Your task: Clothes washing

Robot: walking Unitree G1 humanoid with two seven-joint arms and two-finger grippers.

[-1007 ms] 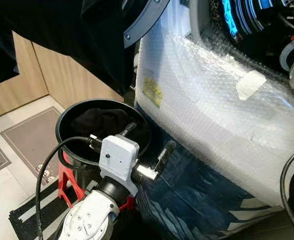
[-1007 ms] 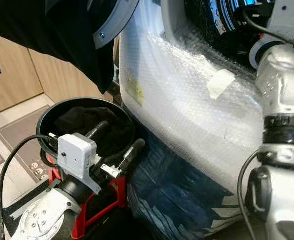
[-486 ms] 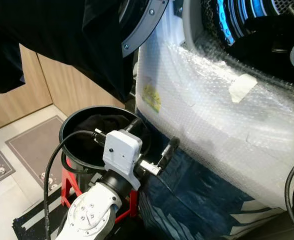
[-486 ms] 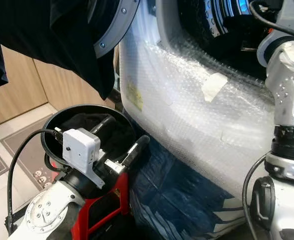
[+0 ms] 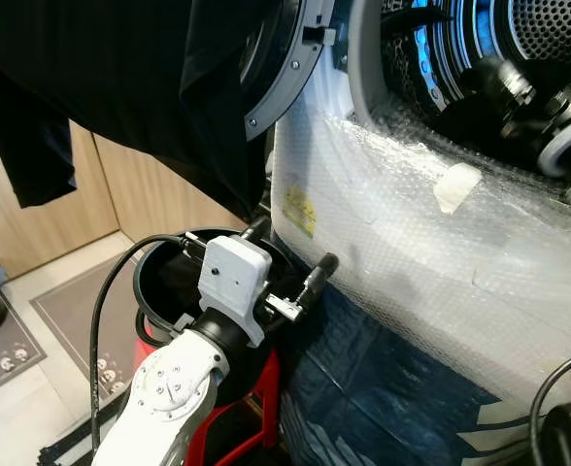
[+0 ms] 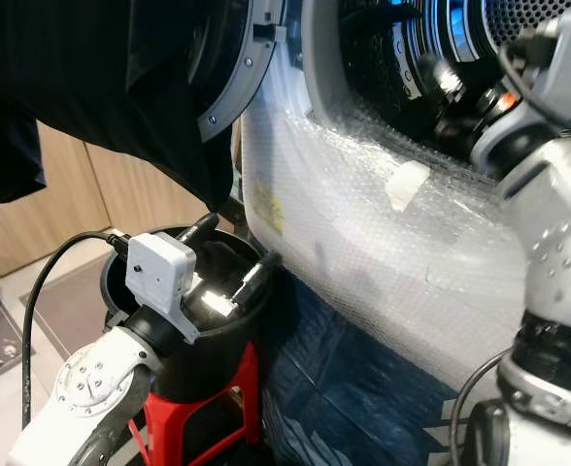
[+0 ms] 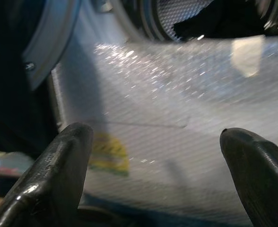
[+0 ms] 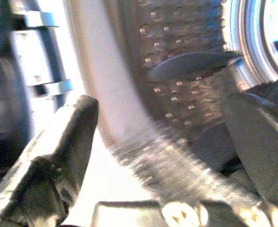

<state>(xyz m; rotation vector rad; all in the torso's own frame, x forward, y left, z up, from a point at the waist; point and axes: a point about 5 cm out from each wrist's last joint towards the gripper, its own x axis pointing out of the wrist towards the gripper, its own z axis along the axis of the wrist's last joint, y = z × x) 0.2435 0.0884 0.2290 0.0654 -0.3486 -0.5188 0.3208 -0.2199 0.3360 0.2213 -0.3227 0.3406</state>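
Observation:
A washing machine wrapped in bubble wrap (image 5: 412,262) stands in front of me, its round door (image 5: 290,78) swung open. A dark garment (image 5: 120,78) hangs over that door. My left gripper (image 5: 293,245) is open and empty above the far rim of a black bucket (image 5: 154,282), close to the washer's front. The bucket's inside is dark. My right arm (image 6: 548,165) reaches into the drum mouth (image 5: 548,29). There the right gripper (image 8: 162,142) is open, facing the perforated drum wall. Dark cloth (image 7: 214,19) lies inside the drum.
The bucket sits on a red stool (image 5: 266,388). A blue patterned sheet (image 5: 383,398) covers the floor below the washer. Wooden cabinets (image 5: 150,184) and a grey floor mat (image 5: 62,320) are to the left. A black cable (image 5: 101,320) loops beside my left wrist.
The view has tilted upward. My left gripper has risen slightly over the bucket, still open. My right arm has shifted and turned in the drum mouth.

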